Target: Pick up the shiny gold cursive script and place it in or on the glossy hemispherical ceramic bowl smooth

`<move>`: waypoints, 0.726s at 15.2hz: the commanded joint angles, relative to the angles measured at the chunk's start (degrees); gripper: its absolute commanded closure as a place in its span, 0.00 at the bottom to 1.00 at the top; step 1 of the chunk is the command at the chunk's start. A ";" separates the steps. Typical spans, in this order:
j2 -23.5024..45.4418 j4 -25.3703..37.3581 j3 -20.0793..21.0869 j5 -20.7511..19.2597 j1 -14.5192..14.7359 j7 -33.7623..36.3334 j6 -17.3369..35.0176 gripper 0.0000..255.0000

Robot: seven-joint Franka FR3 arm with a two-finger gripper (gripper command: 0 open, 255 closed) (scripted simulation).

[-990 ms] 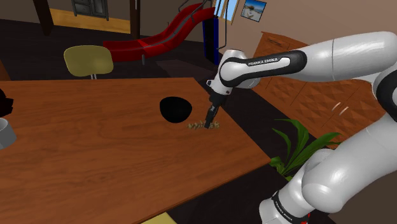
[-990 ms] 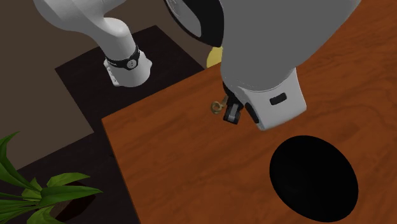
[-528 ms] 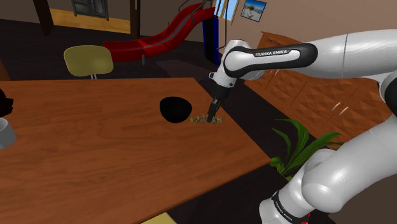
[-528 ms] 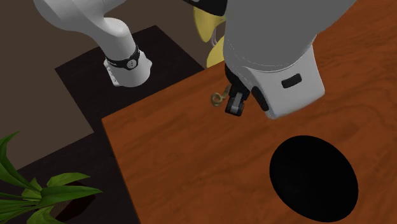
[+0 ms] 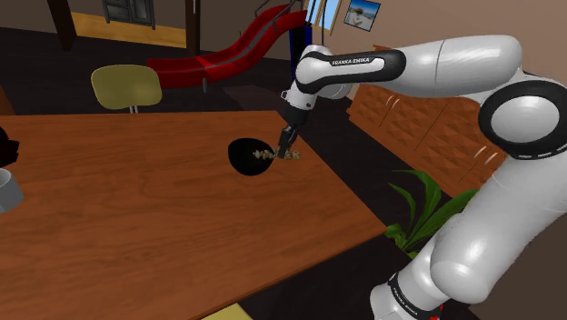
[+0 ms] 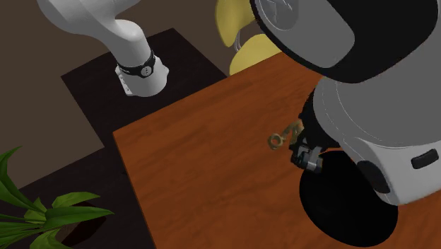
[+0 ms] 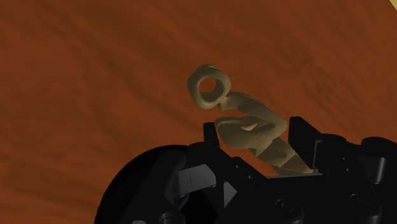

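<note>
My black gripper (image 5: 285, 145) is shut on the gold cursive script (image 5: 275, 155) and holds it in the air. The script hangs over the near rim of the black hemispherical bowl (image 5: 248, 157), which sits on the wooden table (image 5: 164, 227). In the second exterior view the script (image 6: 281, 136) sticks out from the gripper (image 6: 305, 154) just beside the bowl (image 6: 339, 216). In the wrist view the script (image 7: 245, 124) is clasped between the two fingers (image 7: 210, 137), with the bowl (image 7: 137, 184) below and to one side.
A yellow chair (image 5: 125, 86) stands behind the table. A red slide (image 5: 227, 55) is further back. A green plant (image 5: 427, 205) and a wooden dresser (image 5: 409, 118) stand off the table's right edge. A grey object (image 5: 7, 189) lies at the table's left end.
The gripper has lifted the gold script off the table and carried it toward the shoulder view's left, from beside the bowl to over its rim.
</note>
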 commanded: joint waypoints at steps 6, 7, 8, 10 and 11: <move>16.94 24.12 -0.42 -0.06 -1.12 0.29 -7.34 1.00; 19.62 28.18 -0.41 -0.05 -1.32 0.46 -8.73 1.00; 22.43 32.53 -0.40 -0.05 -1.53 0.66 -10.26 1.00; 27.55 40.65 -0.32 -0.06 -1.93 1.13 -13.24 1.00; 27.58 39.95 -0.31 -0.04 -1.91 0.98 -12.51 1.00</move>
